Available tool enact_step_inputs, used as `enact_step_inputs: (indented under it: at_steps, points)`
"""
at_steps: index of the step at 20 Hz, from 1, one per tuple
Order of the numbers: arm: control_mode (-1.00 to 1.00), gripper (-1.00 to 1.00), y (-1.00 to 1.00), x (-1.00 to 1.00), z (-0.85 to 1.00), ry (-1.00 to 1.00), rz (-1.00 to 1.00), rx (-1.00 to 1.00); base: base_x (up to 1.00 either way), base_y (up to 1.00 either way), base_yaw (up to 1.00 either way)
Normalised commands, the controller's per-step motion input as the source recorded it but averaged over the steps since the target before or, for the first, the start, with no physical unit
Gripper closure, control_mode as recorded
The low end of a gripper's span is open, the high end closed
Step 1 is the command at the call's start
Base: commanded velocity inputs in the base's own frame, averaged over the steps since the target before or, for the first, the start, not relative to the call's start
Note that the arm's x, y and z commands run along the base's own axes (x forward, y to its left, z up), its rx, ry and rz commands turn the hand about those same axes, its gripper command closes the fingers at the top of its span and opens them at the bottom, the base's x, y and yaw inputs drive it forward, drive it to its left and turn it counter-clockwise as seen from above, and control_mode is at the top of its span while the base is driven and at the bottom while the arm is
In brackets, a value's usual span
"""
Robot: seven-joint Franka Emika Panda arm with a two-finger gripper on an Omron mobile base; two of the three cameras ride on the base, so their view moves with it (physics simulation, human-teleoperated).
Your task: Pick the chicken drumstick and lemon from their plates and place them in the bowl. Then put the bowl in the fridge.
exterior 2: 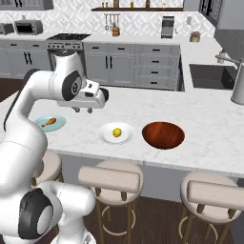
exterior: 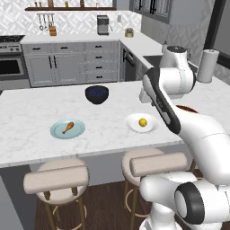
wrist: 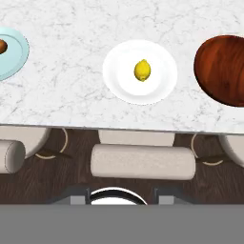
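while jaws hover high over the surface (exterior 2: 200,128), state can't tell; lemon (wrist: 142,70) centred on white plate (wrist: 119,81): descend straight, pinch across narrow width.

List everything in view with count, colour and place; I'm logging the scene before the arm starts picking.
chicken drumstick: 1, orange-brown, on the teal plate
lemon: 1, yellow, on the white plate
bowl: 1, glossy reddish-brown, empty, counter right of the white plate
dark bowl: 1, blue-black, counter behind the plates
stools: at least 2, beige seats, below the counter edge
paper towel roll: 1, white, far right
tap: 1, grey, beside the sink
gripper: 1, white with dark tips, above the counter between the plates, holding nothing
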Motion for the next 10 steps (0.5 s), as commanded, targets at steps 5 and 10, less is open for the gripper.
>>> enact_step_inputs:
  at_steps: [5,10]
  points:
    - [-1.0,-1.0,0.0,-0.37,-0.01,0.0,0.0,0.0,0.0,0.0,0.0]
    - [-1.0,-1.0,-0.07,-0.28,-0.41,0.16,0.0,0.0,0.0,0.0,0.0]
